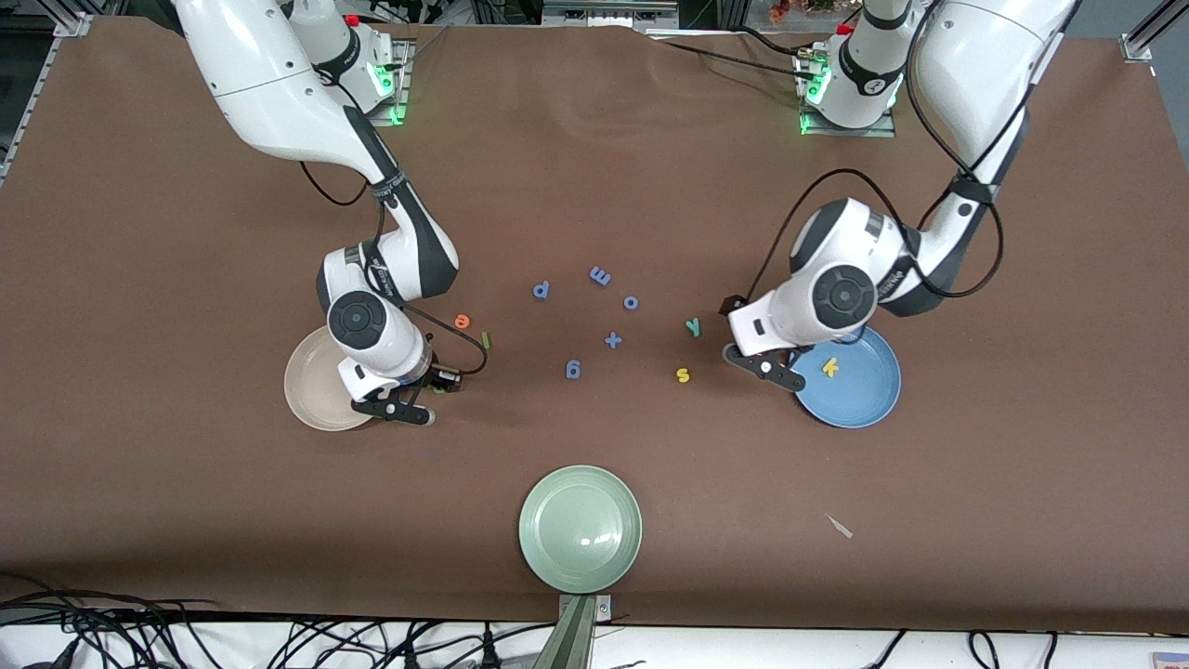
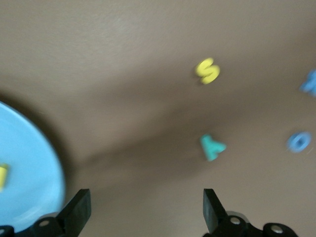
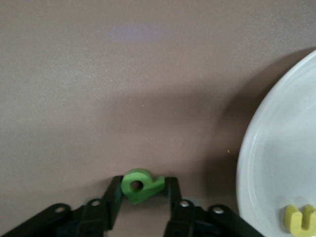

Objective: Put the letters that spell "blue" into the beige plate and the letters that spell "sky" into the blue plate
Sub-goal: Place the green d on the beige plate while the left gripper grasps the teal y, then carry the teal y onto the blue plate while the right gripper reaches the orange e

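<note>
Right gripper (image 3: 143, 197) pinching green b (image 3: 141, 185) by beige plate (image 3: 276, 163), left gripper (image 2: 143, 210) hanging open; b risks slipping from its shallow grip.

The right wrist view looks down on brown table covering. The right gripper (image 3: 143, 190) shows its two black fingers (image 3: 112, 197) with a green letter b (image 3: 141, 185) pinched between them, both pads touching the letter's sides. The letter lies tilted, its round hole facing the camera and its stem pointing toward one finger. Just beside the gripper, the beige plate (image 3: 269, 163) fills one edge of the picture, its shallow rim curving past the fingers without touching them. Inside the plate, near the picture's corner, sits a yellow letter u (image 3: 300, 218), partly cut off by the frame.
</note>
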Robot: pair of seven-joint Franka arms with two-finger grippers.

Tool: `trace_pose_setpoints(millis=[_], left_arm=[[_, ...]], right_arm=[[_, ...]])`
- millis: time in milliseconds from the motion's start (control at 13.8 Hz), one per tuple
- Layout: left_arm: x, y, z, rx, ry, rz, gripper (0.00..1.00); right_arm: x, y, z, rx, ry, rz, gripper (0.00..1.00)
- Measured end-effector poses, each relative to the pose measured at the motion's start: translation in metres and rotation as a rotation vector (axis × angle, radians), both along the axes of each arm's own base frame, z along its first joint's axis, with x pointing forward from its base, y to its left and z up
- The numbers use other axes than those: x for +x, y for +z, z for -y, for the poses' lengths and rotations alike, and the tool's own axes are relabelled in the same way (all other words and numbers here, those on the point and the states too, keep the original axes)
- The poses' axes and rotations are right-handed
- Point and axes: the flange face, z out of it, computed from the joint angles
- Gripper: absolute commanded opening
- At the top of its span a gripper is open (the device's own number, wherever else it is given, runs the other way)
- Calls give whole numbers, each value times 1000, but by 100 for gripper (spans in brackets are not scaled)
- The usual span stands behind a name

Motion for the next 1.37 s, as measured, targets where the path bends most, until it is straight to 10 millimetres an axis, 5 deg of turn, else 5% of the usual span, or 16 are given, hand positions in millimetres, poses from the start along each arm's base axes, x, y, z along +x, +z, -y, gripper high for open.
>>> trace_pose_setpoints(millis=[289,650,939,1011,1155,1372], left_arm=[[-21,-25,50,12,217,16,100],[-30,-62,54,25,312,10,93],[-36,-84,56,62,323,34,64],[-38,-86,56,64,322,30,51],[-38,-87,56,64,322,31,37],[-38,-83,57,61,320,35,12]], right_arm=[[2,3,-1,2,1,7,30],[16,40,11,-33,71,-49,32],[25,72,59,-79,141,-116,34],[25,72,69,-85,152,-121,41],[22,63,84,-93,174,-123,72],[12,45,92,-92,167,-116,75]])
